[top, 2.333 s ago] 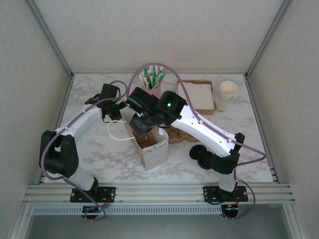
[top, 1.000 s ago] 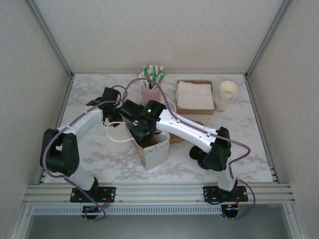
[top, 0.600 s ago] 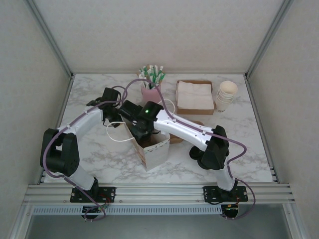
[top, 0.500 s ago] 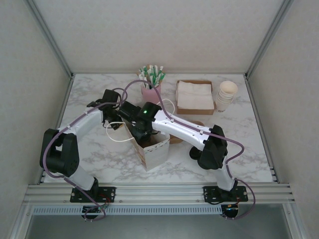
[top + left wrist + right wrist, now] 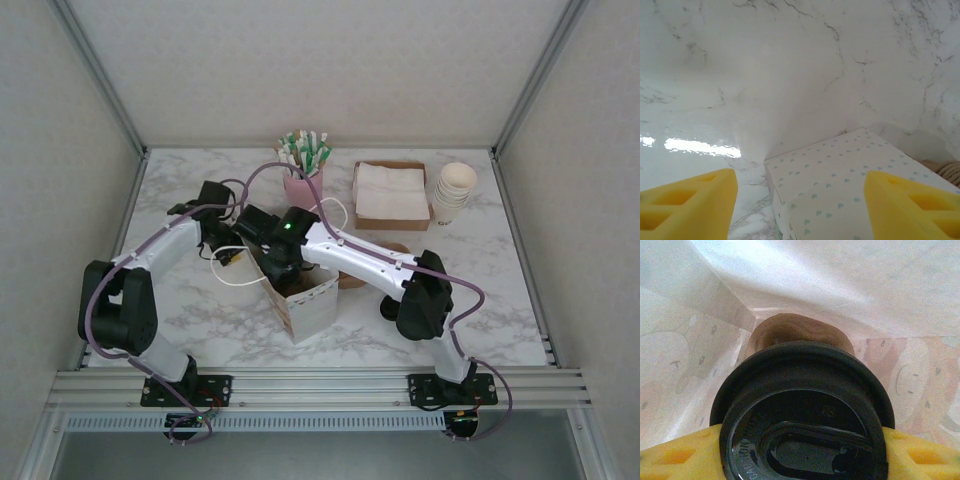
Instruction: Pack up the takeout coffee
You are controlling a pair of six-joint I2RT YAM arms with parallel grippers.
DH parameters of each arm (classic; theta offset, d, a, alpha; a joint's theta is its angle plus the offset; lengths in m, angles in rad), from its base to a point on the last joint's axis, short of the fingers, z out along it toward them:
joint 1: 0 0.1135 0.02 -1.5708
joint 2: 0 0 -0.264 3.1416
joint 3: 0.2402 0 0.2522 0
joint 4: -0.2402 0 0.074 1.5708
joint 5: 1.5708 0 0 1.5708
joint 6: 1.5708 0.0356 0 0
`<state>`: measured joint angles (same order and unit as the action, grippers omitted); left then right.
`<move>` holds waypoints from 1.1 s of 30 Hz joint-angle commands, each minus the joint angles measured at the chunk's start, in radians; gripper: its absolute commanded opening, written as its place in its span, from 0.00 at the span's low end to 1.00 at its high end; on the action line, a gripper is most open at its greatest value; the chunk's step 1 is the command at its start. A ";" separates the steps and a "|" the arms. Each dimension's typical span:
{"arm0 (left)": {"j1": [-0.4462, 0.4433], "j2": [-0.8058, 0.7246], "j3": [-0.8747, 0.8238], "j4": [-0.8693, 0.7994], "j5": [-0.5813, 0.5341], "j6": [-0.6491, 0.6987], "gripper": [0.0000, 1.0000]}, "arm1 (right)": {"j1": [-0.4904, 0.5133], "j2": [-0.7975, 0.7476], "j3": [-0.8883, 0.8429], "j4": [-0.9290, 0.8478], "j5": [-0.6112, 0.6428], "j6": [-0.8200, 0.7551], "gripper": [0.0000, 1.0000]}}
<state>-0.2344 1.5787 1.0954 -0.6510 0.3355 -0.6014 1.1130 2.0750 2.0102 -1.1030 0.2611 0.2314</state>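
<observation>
the right pincer (image 5: 801,452) is clamped on the brown paper coffee cup with a black plastic lid (image 5: 802,405), a yellow pad on each side of the lid's rim. the cup sits upright inside the white patterned paper bag (image 5: 305,300), its long axis pointing straight down from the pincer, so lowering looks the likely move. the left pincer (image 5: 799,200) gapes wide and empty just outside the bag's wall.

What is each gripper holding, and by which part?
Right gripper: black-lidded coffee cup, pinched on opposite sides at the lid, inside the paper bag. Left gripper: open, nothing held.
</observation>
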 commanded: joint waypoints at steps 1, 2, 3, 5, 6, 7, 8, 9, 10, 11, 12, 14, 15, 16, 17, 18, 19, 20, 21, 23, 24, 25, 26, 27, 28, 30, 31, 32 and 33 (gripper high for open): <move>0.015 -0.042 0.014 -0.034 0.018 0.020 0.67 | -0.006 0.032 0.029 -0.014 -0.004 0.025 0.49; 0.018 -0.043 0.012 -0.030 0.019 0.018 0.67 | -0.006 0.032 0.031 -0.018 -0.006 0.030 0.49; 0.023 -0.043 0.011 -0.031 0.021 0.014 0.67 | -0.005 0.031 0.029 -0.017 -0.005 0.032 0.49; 0.028 -0.047 0.008 -0.023 0.023 0.006 0.67 | -0.005 0.029 0.027 -0.016 -0.003 0.036 0.49; 0.031 -0.052 0.008 -0.018 0.023 0.003 0.67 | -0.004 0.030 0.028 -0.016 0.000 0.036 0.49; 0.034 -0.055 0.010 -0.015 0.022 0.004 0.67 | -0.005 0.031 0.030 -0.016 0.001 0.034 0.49; 0.037 -0.059 0.013 -0.015 0.017 0.003 0.67 | -0.005 0.032 0.031 -0.018 0.004 0.034 0.49; 0.042 -0.060 0.018 -0.013 0.018 0.003 0.68 | -0.005 0.033 0.032 -0.016 0.006 0.031 0.49; 0.044 -0.060 0.021 -0.012 0.018 0.004 0.68 | -0.005 0.033 0.032 -0.011 0.005 0.031 0.49; 0.048 -0.057 0.023 -0.013 0.016 0.005 0.68 | -0.005 0.034 0.034 -0.009 0.006 0.030 0.49; 0.051 -0.054 0.024 -0.011 0.012 0.005 0.68 | -0.005 0.036 0.039 -0.011 0.006 0.028 0.49; 0.055 -0.052 0.023 -0.007 0.006 0.002 0.68 | -0.005 0.036 0.042 -0.015 0.010 0.025 0.49; 0.054 -0.051 0.025 -0.005 0.004 0.002 0.68 | -0.005 0.034 0.045 -0.016 0.014 0.026 0.49; 0.056 -0.052 0.027 -0.008 0.004 0.005 0.68 | -0.004 0.033 0.047 -0.017 0.015 0.025 0.49; 0.055 -0.051 0.028 -0.009 0.001 0.004 0.68 | -0.005 0.033 0.051 -0.016 0.014 0.025 0.49; 0.056 -0.053 0.027 -0.007 0.000 0.005 0.68 | -0.004 0.034 0.057 -0.017 0.016 0.023 0.49; 0.056 -0.052 0.026 -0.007 -0.003 0.005 0.68 | -0.004 0.036 0.063 -0.017 0.017 0.023 0.49; 0.056 -0.052 0.024 -0.005 -0.006 0.002 0.68 | -0.004 0.036 0.067 -0.017 0.017 0.022 0.49; 0.056 -0.049 0.022 -0.004 -0.007 0.002 0.68 | -0.004 0.036 0.069 -0.015 0.019 0.020 0.49; 0.056 -0.049 0.020 -0.004 -0.012 0.000 0.68 | -0.004 0.034 0.074 -0.004 0.016 0.014 0.48; 0.057 -0.049 0.019 -0.002 -0.015 -0.001 0.68 | -0.005 0.033 0.076 -0.002 0.016 0.013 0.48; 0.058 -0.052 0.018 0.003 -0.018 -0.001 0.68 | -0.005 0.036 0.081 0.000 0.015 0.011 0.48; 0.057 -0.049 0.018 0.005 -0.017 -0.001 0.68 | -0.004 0.037 0.081 0.004 0.015 0.010 0.48; 0.057 -0.046 0.019 0.005 -0.018 -0.001 0.68 | -0.005 0.040 0.083 0.004 0.014 0.007 0.48; 0.057 -0.043 0.021 0.005 -0.017 -0.001 0.68 | -0.004 0.044 0.083 0.005 0.022 0.006 0.47; 0.057 -0.040 0.018 0.008 -0.016 -0.008 0.68 | -0.005 0.046 0.063 0.010 0.036 0.005 0.47; 0.057 -0.044 0.014 0.011 -0.014 -0.011 0.68 | -0.004 0.044 0.051 0.017 0.040 0.004 0.47; 0.058 -0.048 0.011 0.015 -0.014 -0.014 0.68 | -0.005 0.045 0.041 0.024 0.039 0.000 0.47; 0.057 -0.051 0.008 0.016 -0.013 -0.014 0.68 | -0.005 0.046 0.033 0.030 0.037 -0.001 0.47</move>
<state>-0.1879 1.5501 1.0977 -0.6472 0.3309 -0.6037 1.1130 2.1036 2.0602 -1.0924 0.2707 0.2462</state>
